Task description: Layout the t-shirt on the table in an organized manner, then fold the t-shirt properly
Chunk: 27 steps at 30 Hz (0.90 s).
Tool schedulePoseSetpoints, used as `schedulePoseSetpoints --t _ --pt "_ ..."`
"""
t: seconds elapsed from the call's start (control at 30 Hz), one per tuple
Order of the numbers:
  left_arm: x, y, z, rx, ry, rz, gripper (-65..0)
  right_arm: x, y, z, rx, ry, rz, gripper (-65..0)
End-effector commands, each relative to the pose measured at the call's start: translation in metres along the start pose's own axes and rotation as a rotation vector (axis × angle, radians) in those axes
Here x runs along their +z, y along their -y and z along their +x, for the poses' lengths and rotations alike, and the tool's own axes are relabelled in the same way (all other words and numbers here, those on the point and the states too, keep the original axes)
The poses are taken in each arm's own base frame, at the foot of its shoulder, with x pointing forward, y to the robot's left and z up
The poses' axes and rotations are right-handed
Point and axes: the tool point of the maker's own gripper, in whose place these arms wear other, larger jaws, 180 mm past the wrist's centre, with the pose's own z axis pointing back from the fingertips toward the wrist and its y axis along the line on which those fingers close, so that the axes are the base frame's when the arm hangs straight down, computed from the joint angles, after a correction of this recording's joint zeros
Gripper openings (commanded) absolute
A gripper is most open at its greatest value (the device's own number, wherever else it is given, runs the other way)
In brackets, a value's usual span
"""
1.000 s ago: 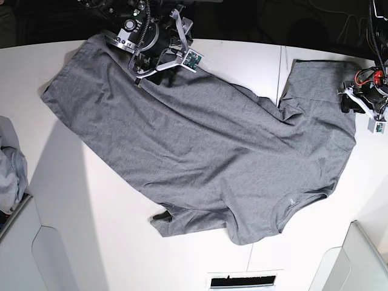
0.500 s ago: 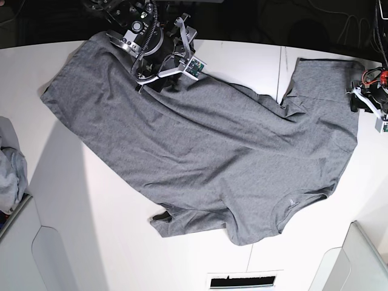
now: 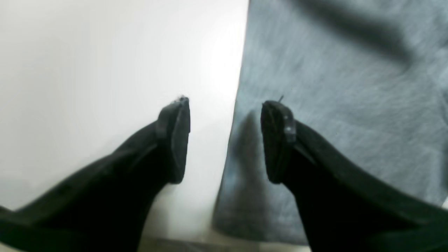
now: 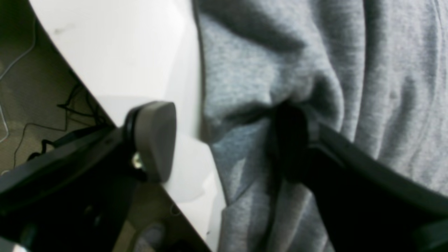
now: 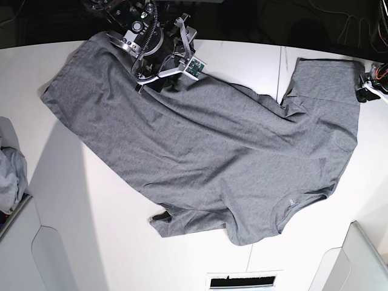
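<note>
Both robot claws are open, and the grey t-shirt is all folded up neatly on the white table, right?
Not quite. Both claws are open, left claw and right claw, but the t-shirt is not folded. The base view shows it spread out with wrinkles across the table.

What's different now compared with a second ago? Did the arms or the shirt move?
The left claw slid away from the t-shirt toward the table's far corner; it is open, straddling the shirt's edge. The sleeve there now lies flatter and squarer. The right claw shifted slightly along the hem, open, one finger pressed into a fold. The shirt's body, collar and lower sleeve stayed put.
</note>
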Motion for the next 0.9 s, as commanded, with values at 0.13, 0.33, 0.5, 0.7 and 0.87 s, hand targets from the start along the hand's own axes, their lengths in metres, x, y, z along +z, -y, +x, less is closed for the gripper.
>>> schedulePoseSetpoints --t 0.13,0.33,0.5,0.7,0.87 --pt "0.0 0.012 0.001 0.038 0.014 -0.091 -30.2 0.002 0.012 -0.023 0.028 -0.071 -0.036 -20.9" --pt "-0.013 0.054 0.001 0.104 0.041 -0.215 -30.2 0.003 0.014 -0.029 0.035 -0.084 -0.039 -20.9" --pt "-0.029 0.1 -0.003 0.093 0.023 -0.311 -30.2 0.003 0.014 -0.029 0.036 -0.084 -0.04 -20.9" --pt "-0.041 0.141 0.003 0.056 0.014 -0.391 -31.3 0.003 0.018 -0.028 0.018 -0.083 -0.059 -20.9" --pt "-0.047 0.168 0.003 0.024 0.015 -0.443 -59.7 0.004 0.031 -0.032 -0.011 -0.092 -0.103 -21.1"
